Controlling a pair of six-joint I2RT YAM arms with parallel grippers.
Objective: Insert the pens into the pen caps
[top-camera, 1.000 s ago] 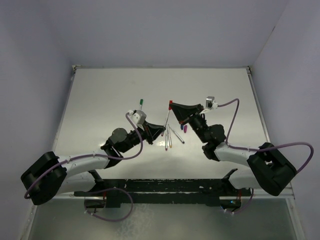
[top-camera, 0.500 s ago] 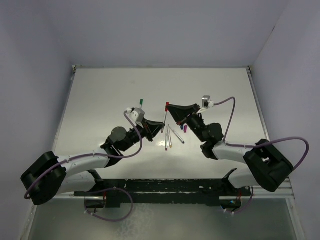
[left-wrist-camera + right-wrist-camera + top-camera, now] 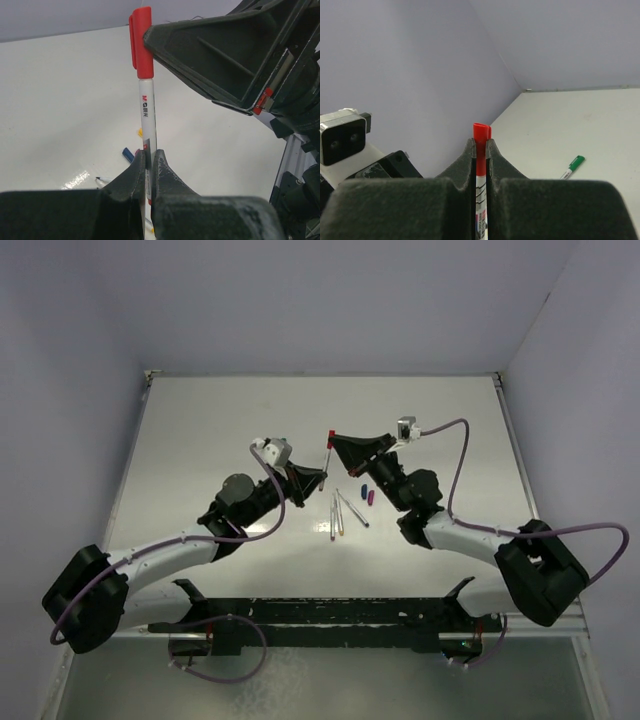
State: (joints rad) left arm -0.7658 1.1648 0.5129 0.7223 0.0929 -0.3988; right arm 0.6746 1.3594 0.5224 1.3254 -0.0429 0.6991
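Fingers of the left gripper are pinched tight on the lower barrel of a white pen, holding it upright and clear of the table. At the pen's top, in the upper middle of the left wrist view, sits the red cap. The right gripper is clamped on it, jaws closed, with only the cap's end poking out above the fingertips. The cap looks to be on the barrel, though I cannot tell from these views whether it is pressed fully home.

In the overhead view, three bare pens lie side by side just below the centre of the frame, nearest the arm bases. Just beyond them, up and to the right, are the blue cap and the purple cap, both loose. A yellow speck past the blue one in the left wrist view may be the yellow cap. Farthest off, at the right of the right wrist view, lies a green-capped pen.

By my count one pen is finished, the red one is at or near seating, and three pens remain to be capped.
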